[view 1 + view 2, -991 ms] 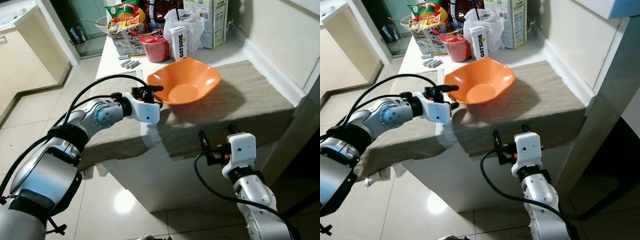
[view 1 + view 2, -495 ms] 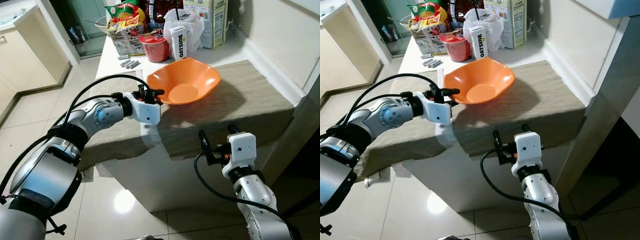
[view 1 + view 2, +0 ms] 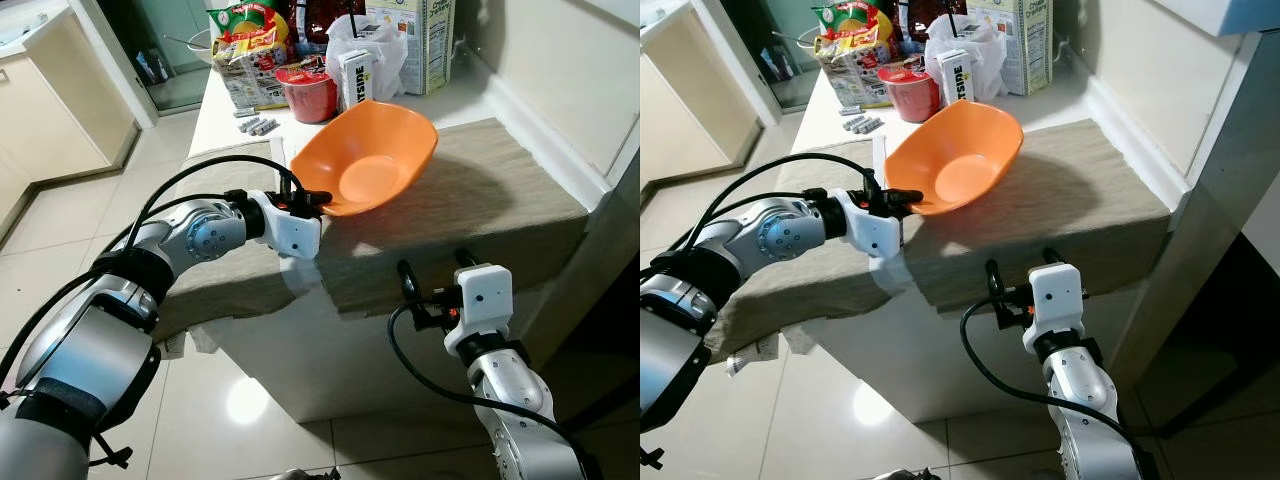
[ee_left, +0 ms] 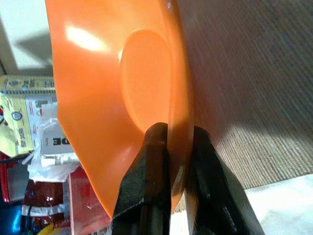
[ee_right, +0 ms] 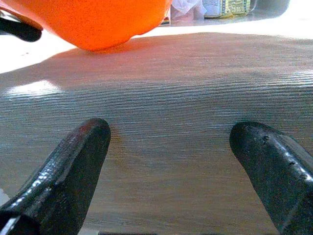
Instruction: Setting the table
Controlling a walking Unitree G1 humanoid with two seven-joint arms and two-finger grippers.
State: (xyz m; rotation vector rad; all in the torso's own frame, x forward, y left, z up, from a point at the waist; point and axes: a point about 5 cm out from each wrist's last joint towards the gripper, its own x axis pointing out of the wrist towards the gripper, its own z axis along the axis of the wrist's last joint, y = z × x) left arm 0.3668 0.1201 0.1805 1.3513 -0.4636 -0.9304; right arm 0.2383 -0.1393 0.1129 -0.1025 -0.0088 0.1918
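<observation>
The left gripper (image 3: 305, 203) pinches the near rim of the orange bowl (image 3: 372, 160), tilting it above the beige cloth (image 3: 480, 205). The right gripper (image 3: 436, 277), fingers spread, hovers at the cloth's front edge. Food packages (image 3: 250, 45) stand behind the bowl.

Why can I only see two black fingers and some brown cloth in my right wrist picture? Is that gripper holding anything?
Observer: No. The right gripper is open, at the front edge of the cloth.
Operator: What's the orange thing at the top of my picture?
Observer: That's an orange bowl, and the left gripper is shut on its rim.
Operator: Is the bowl flat on the table?
Observer: No, it's tilted, its far side raised toward the red cup.
Operator: What else is back there?
Observer: An Oatside carton stands just behind the bowl.
</observation>
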